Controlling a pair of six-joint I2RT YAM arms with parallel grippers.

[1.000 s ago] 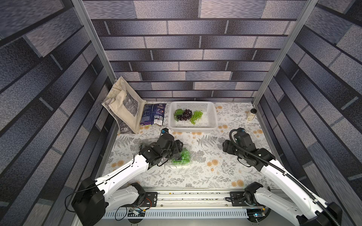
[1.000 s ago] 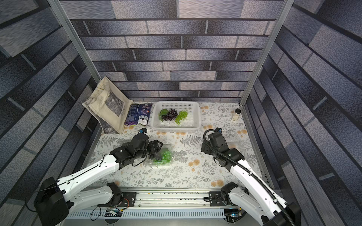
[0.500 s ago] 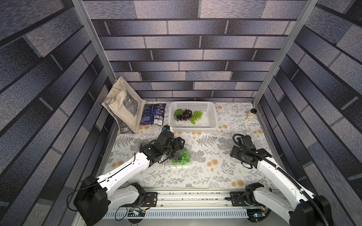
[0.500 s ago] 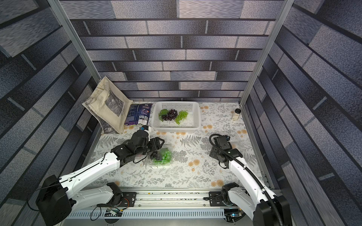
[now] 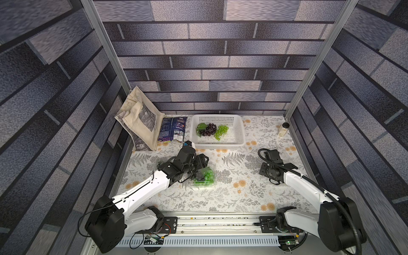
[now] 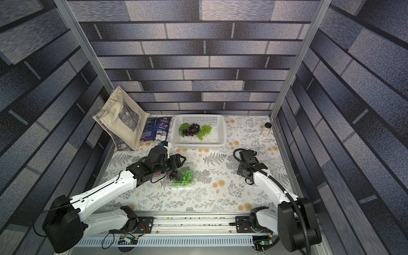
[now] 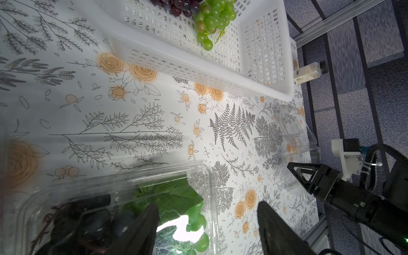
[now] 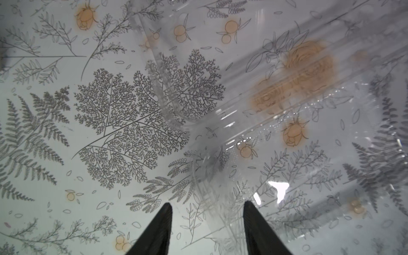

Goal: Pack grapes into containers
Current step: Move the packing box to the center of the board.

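A clear container (image 5: 204, 176) lies mid-table with bright green grapes (image 5: 208, 176) and dark grapes (image 7: 92, 225) under its lid. My left gripper (image 5: 203, 160) hovers open over its far end. In the left wrist view one finger (image 7: 143, 229) is above the lid and the other is outside the wall. More grapes, dark purple (image 5: 208, 130) and green (image 5: 221, 131), lie in the white basket (image 5: 239, 138). An empty clear container (image 8: 242, 88) stands at the right. My right gripper (image 8: 207, 220) points down at it, open, with its rim between the fingers.
A cloth tote bag (image 5: 141, 119) leans in the back left corner, with a blue snack packet (image 5: 173, 130) beside it. A small bottle (image 5: 283, 130) stands at the back right by the frame post. Brick-patterned walls close in three sides.
My right arm has drawn back toward the front and dropped lower at the empty container, its jaws narrowing. The left arm has only shifted slightly over the filled container.
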